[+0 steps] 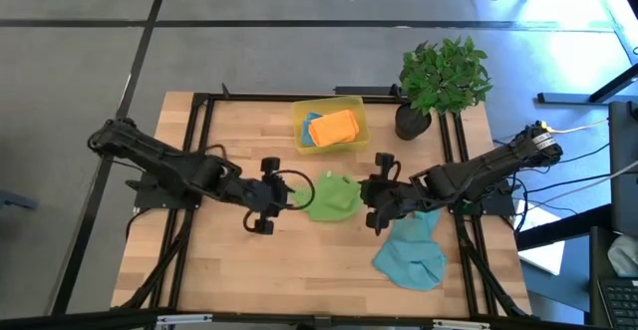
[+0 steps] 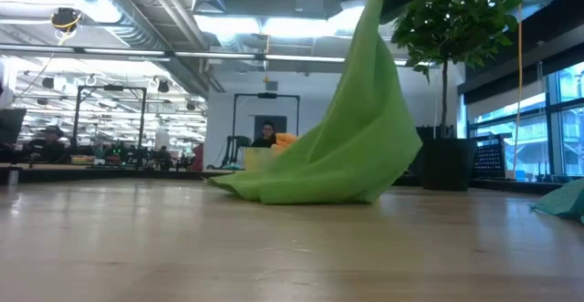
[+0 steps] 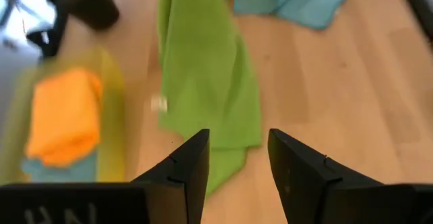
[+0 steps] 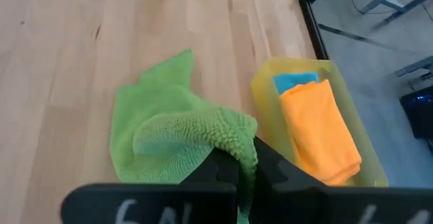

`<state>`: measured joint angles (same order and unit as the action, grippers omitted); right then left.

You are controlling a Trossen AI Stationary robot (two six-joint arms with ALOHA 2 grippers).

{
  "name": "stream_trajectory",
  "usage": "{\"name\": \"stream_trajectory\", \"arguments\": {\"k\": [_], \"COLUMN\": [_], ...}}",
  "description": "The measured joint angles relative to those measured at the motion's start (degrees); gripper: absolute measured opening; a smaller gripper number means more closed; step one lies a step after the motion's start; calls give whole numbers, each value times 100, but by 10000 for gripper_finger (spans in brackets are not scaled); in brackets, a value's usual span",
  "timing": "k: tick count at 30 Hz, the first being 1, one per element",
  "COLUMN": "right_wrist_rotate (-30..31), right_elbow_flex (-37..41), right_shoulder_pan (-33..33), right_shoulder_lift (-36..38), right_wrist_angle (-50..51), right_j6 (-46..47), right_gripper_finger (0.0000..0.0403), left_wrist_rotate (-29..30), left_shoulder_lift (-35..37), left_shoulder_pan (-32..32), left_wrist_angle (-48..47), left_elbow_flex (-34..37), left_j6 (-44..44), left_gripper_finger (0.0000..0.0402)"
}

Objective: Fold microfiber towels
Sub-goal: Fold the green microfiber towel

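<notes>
High view: yellow bin (image 1: pixel 354 108) holds folded orange towel (image 1: pixel 333 127); right gripper (image 1: pixel 375 208) pinches green towel (image 1: pixel 334 197); left gripper (image 1: pixel 265 195) parted.

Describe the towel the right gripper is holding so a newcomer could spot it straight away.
Start at the yellow bin on the table's far side; just in front of it, mid-table, lies the green towel. The right gripper is shut on one corner, lifting it into a peak. The loose teal towel lies flat, and the orange towel sits folded inside the bin.

The green towel (image 1: pixel 333 196) lies at the middle of the tabletop (image 1: pixel 219 270), between the left pincer (image 1: pixel 271 194) and the right pincer (image 1: pixel 376 192).
</notes>
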<state>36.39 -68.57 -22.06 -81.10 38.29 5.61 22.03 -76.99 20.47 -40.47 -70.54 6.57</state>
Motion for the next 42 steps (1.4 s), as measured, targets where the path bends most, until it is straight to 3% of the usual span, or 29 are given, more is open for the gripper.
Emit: {"name": "stream_trajectory", "arguments": {"k": [4, 9, 15, 20, 28, 34, 42], "right_wrist_rotate": [-47, -78, -302, -305, -303, -305, -346], "right_elbow_flex": [39, 39, 41, 43, 43, 43, 43], "right_shoulder_pan": [-35, -33, -31, -32, -31, -31, -31], "right_shoulder_lift": [-2, -2, -2, -2, -2, -2, -4], "right_wrist_angle": [59, 69, 54, 25, -81, -86, -81], "right_j6": [15, 16, -13, -20, -133, -131, -127], "right_gripper_finger": [6, 6, 6, 6, 6, 6, 6], "left_wrist_rotate": [-138, -1476, -2895, -3982, -4872, -4855, -4697], "left_shoulder_lift": [2, 0, -192, -930, -2343, -3012, -3147], "left_shoulder_pan": [-341, -1162, -2330, -3005, -3399, -3489, -3517], "left_wrist_angle": [1024, 3446, 5145, 5573, 5965, 5945, 5888], "left_elbow_flex": [973, 2215, 2594, 2494, 2042, 1573, 1486], "left_j6": [218, -55, -480, -672, -843, -1007, -1127], "left_gripper_finger": [141, 140, 146, 179, 226, 229, 229]}}
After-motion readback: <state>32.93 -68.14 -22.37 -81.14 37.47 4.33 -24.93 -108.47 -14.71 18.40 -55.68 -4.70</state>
